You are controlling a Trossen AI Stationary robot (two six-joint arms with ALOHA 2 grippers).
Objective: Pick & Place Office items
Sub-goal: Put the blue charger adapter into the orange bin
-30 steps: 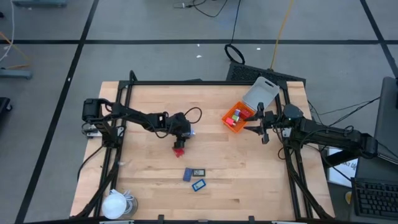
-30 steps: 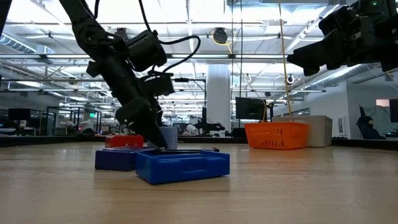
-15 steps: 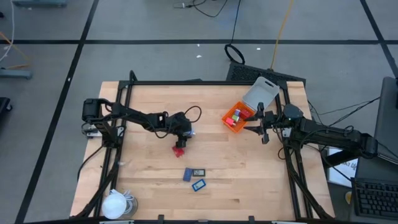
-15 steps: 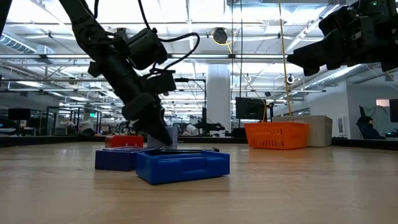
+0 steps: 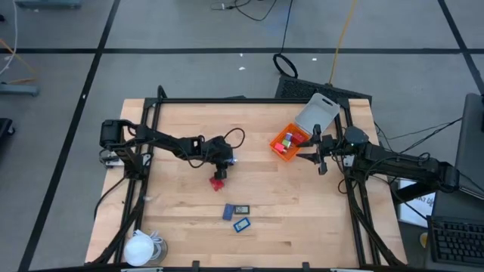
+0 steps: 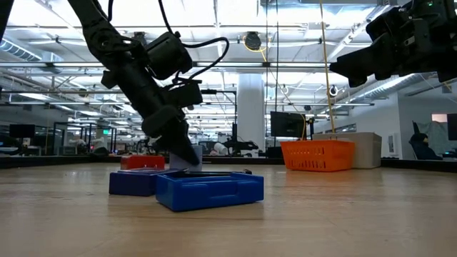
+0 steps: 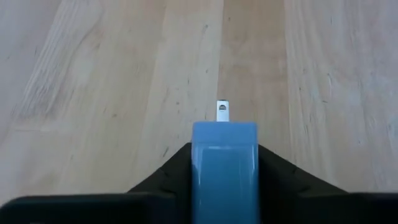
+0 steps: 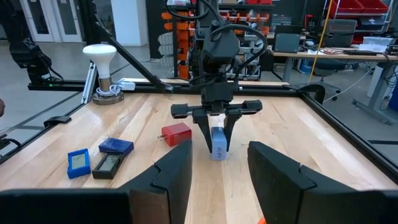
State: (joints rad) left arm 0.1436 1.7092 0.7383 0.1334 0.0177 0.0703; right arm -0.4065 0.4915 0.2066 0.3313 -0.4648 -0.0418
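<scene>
Little was changed since the earlier frames: only the left arm was swung slightly in the low view, its tool (image 6: 187, 158) carried a touch to the right and kept low over the desk (image 5: 302, 204). From left to right, a white lump with a cord (image 5: 141, 246) was seen at the near left corner. The left tool was clamped on a pale blue block (image 8: 218, 142), still standing on the wood, so a lift was judged not yet to be under way. A red block (image 5: 218, 182) was lying just beside it, and three flat rectangles (image 5: 236, 216) were left nearer the front edge. The orange tray (image 5: 290, 143) was well to the right, with the right tool (image 5: 321, 148), fingers apart, waiting just beside it, unmoved.
</scene>
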